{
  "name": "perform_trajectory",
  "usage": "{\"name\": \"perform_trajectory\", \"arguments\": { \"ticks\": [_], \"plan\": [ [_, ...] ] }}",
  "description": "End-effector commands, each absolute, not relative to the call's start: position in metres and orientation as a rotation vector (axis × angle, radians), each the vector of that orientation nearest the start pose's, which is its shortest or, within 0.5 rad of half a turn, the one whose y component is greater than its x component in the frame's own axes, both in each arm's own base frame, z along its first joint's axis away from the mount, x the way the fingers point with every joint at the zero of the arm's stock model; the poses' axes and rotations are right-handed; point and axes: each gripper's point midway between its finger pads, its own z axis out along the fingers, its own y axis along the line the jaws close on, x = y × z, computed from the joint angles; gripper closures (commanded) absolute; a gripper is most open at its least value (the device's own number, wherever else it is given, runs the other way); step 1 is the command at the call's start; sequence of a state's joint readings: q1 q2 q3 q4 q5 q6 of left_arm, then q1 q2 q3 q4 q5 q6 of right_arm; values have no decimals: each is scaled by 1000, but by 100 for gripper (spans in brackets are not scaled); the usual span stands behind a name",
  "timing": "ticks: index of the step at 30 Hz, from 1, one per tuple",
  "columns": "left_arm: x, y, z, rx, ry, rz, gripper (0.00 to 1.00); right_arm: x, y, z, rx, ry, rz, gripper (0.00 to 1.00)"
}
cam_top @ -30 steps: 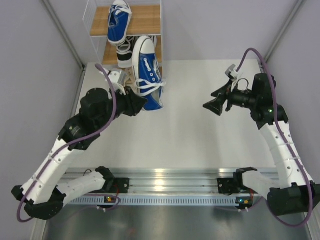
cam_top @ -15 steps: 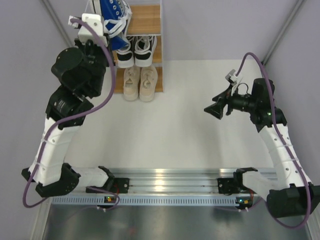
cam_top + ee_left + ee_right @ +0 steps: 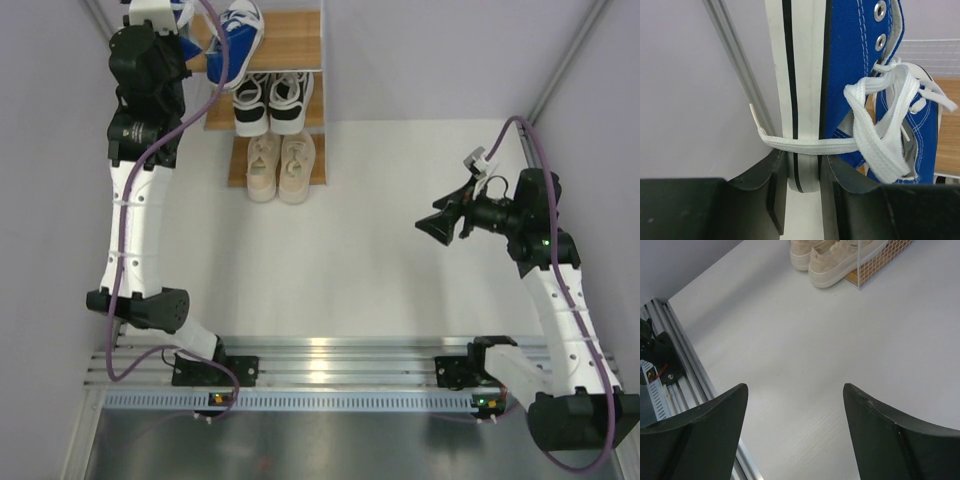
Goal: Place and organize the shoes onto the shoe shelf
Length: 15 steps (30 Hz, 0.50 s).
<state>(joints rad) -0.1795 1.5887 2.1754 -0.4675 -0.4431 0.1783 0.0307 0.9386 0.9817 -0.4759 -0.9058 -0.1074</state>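
My left gripper [image 3: 192, 45] is raised to the top tier of the shoe shelf [image 3: 290, 40]. It is shut on the white sole edge of a blue shoe [image 3: 802, 90], mostly hidden behind the arm in the top view. In the left wrist view the gripper [image 3: 802, 165] pinches the sole, with a white lace across it. The other blue shoe [image 3: 235, 40] lies on the top board. The black-and-white pair [image 3: 270, 100] is on the middle tier and the beige pair [image 3: 280, 165] on the bottom tier. My right gripper [image 3: 437, 225] is open and empty over the table, also in its wrist view [image 3: 795, 390].
Grey walls with metal corner posts [image 3: 130, 80] close in the table on the left and right. The shelf's wire mesh side [image 3: 885, 260] and the beige shoes [image 3: 835, 255] show at the top of the right wrist view. A metal rail [image 3: 330, 360] runs along the near edge.
My left arm has swung up and back with the blue shoe, from over the shelf's front to the left side of the top tier. The right arm has shifted slightly right and down.
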Motion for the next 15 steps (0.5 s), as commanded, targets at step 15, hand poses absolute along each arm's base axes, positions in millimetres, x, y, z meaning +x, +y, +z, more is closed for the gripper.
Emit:
{"name": "perform_trajectory", "arguments": {
  "ticks": [15],
  "plan": [
    [468, -47, 533, -51, 1494, -186, 100, 258, 122, 294, -596, 1736, 823, 23]
  ]
}}
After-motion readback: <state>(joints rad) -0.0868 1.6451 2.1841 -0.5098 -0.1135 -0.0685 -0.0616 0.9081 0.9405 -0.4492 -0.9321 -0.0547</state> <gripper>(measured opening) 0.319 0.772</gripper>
